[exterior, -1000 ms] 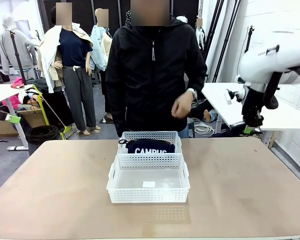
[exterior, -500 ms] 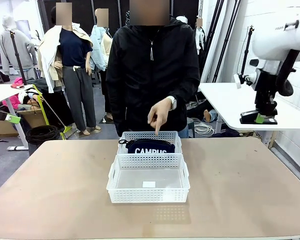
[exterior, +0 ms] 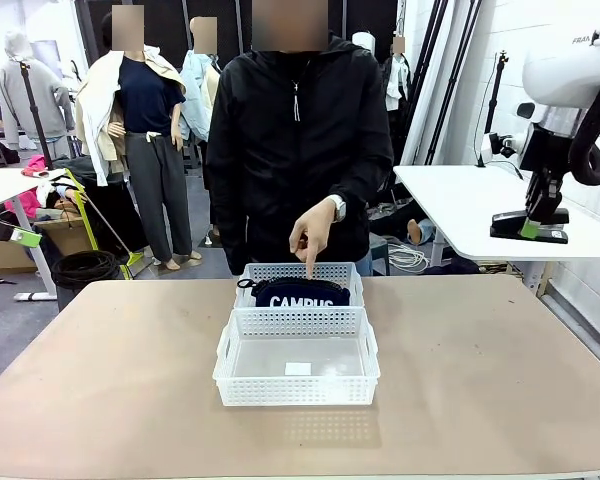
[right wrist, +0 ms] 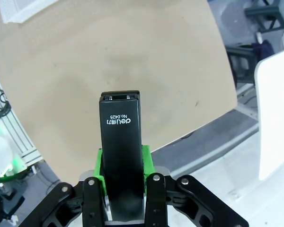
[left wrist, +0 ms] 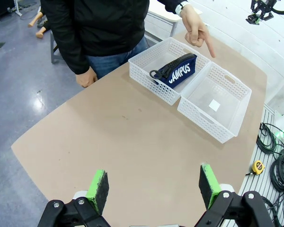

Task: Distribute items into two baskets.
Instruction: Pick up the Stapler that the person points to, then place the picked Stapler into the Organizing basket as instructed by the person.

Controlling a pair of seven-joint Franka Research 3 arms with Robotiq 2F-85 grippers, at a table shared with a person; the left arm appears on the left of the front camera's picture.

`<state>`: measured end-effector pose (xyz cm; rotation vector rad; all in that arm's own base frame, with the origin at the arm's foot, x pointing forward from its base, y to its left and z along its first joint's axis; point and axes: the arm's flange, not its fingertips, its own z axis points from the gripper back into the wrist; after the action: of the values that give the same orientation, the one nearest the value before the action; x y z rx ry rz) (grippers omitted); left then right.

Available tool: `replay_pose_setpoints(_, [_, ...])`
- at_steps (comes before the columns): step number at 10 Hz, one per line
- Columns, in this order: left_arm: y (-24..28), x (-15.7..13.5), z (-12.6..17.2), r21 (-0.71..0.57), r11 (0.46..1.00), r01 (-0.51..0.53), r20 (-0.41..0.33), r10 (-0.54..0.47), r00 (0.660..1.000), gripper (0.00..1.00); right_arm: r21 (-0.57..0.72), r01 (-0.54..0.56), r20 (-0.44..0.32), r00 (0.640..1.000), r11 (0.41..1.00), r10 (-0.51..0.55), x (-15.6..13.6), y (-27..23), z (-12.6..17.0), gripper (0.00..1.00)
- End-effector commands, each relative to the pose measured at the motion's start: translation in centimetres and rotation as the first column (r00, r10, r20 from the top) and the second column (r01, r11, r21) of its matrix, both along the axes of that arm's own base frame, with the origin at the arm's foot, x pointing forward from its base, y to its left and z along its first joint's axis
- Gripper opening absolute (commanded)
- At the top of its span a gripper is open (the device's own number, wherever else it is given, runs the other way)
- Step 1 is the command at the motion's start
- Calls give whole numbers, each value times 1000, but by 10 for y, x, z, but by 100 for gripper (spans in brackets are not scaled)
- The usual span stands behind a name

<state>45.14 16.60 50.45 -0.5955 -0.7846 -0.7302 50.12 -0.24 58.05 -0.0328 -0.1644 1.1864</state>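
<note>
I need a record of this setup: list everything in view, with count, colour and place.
Baskets: two, white mesh, end to end at the table's middle; the near one holds just a small white label.
Pouch: one, dark navy with white CAMPUS lettering, in the far basket.
Stapler: one, black, held high beyond the table's right edge.
Table: one, tan.
Tape measure: one, yellow, on the slatted metal platform beside the table among cables.
Person's hands: two, one with a finger pointing down at the far basket, the other hanging at the person's side.
Left gripper: open, above the table.
Right gripper: shut on the stapler.
</note>
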Motion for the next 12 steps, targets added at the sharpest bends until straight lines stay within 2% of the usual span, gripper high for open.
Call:
replay_pose_setpoints(1, [-2, -2, 0, -10, 1000, -14, 8, 14, 1000, 100, -7, -18, 12, 1000, 1000, 18, 0, 1, 3, 5])
replay_pose_setpoints(12, [-2, -2, 0, -10, 1000, -14, 8, 14, 1000, 100, -7, -18, 12, 1000, 1000, 18, 0, 1, 3, 5])
